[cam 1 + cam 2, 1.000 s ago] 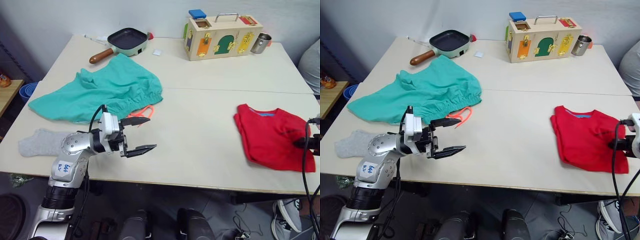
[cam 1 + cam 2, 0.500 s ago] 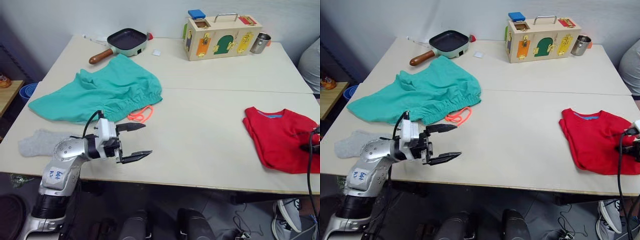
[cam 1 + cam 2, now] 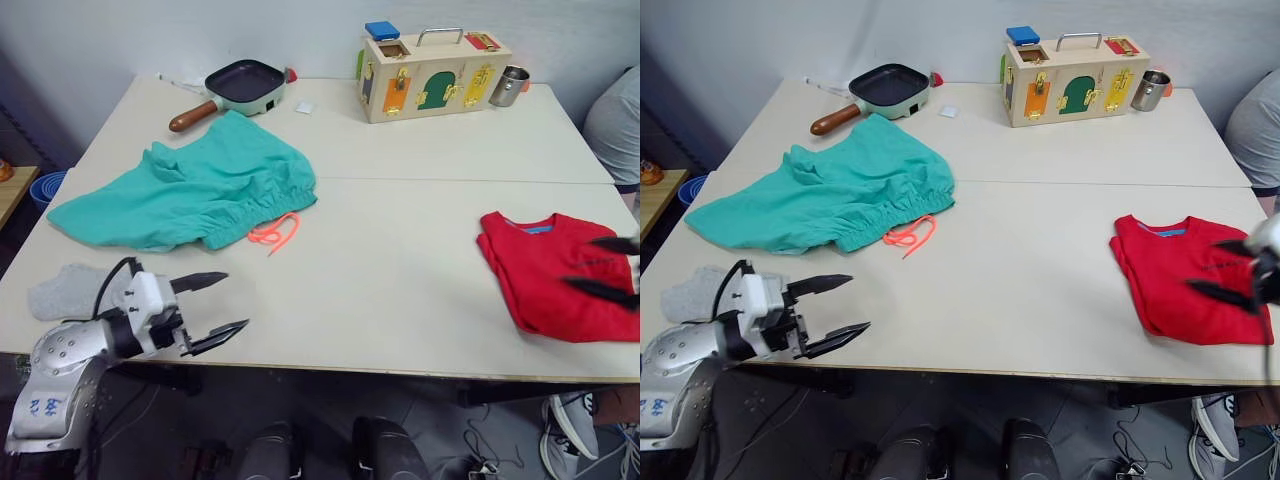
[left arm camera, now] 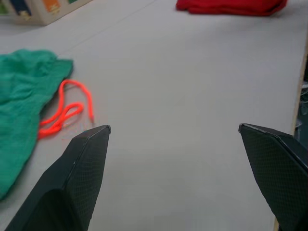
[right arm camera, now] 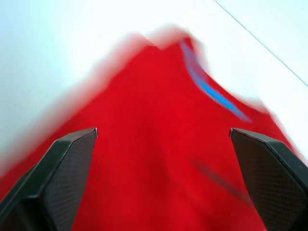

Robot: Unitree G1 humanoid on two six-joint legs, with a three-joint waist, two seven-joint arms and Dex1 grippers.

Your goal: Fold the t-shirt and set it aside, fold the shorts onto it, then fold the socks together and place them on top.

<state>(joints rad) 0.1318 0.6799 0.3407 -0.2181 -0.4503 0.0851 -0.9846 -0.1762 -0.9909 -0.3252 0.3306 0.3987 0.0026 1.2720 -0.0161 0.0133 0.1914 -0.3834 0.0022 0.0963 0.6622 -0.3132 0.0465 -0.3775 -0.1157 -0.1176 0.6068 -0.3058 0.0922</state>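
Note:
The red t-shirt (image 3: pixel 548 272) lies folded near the table's right edge. My right gripper (image 3: pixel 603 267) is open just over the t-shirt's right part, with red cloth (image 5: pixel 159 144) spread below its parted fingers and nothing held. The teal-green shorts (image 3: pixel 190 185) lie crumpled at the left, with the orange drawstring (image 3: pixel 272 232) trailing from the waist. One grey sock (image 3: pixel 60 292) rests at the front left edge. My left gripper (image 3: pixel 232 300) is open and empty above the front edge, to the right of the sock and apart from the drawstring (image 4: pixel 62 110).
At the back of the table stand a frying pan (image 3: pixel 245 82), a wooden latch box (image 3: pixel 432 72) and a metal cup (image 3: pixel 508 86). A person (image 3: pixel 615 120) stands at the far right. A blue bin (image 3: pixel 50 185) sits on the floor to the left.
My right gripper has opened and let go of the t-shirt, which now lies flat. My left arm has drawn back toward the front left edge. The camera has shifted a little.

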